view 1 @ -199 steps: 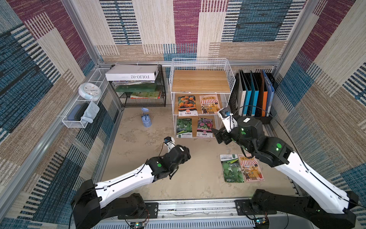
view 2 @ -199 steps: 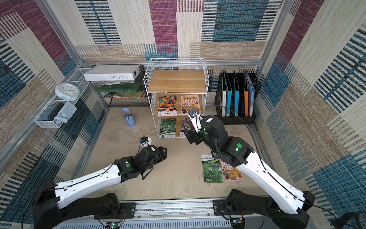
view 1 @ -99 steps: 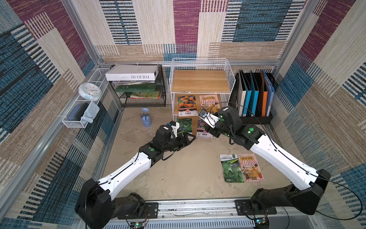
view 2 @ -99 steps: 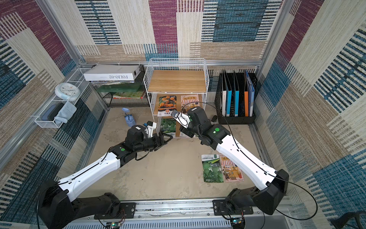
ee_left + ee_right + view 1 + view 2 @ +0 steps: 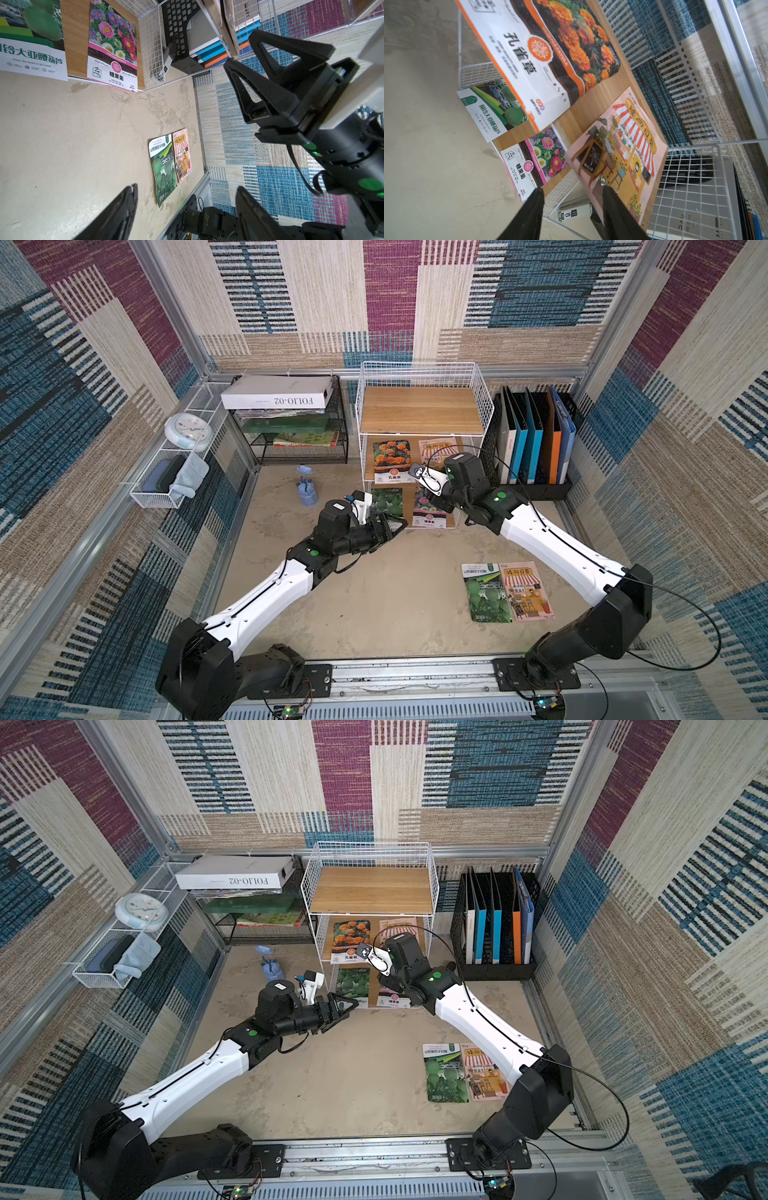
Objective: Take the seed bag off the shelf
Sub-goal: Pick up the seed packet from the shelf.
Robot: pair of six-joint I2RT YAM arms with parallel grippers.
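Observation:
The shelf (image 5: 422, 408) stands at the back middle in both top views. Its middle tier holds an orange marigold seed bag (image 5: 390, 460) and a pink shop-picture seed bag (image 5: 623, 145). On the lowest tier lie a green gourd bag (image 5: 31, 31) and a chrysanthemum bag (image 5: 113, 45). My right gripper (image 5: 572, 188) is at the middle tier's front edge, jaws apart. One finger rests on the pink bag's near corner and the other hangs clear of it. My left gripper (image 5: 390, 526) is open and empty, raised well above the floor in front of the shelf, on the green bag's side.
Two more seed bags (image 5: 505, 593) lie flat on the floor at the right front. A black file holder with binders (image 5: 536, 439) stands right of the shelf. Left of it are a black mesh rack under a white box (image 5: 278, 393) and a small blue object (image 5: 305, 489).
Both arms have reached forward to the shelf front. The right gripper's jaws have narrowed from wide open, and the left gripper has stayed open.

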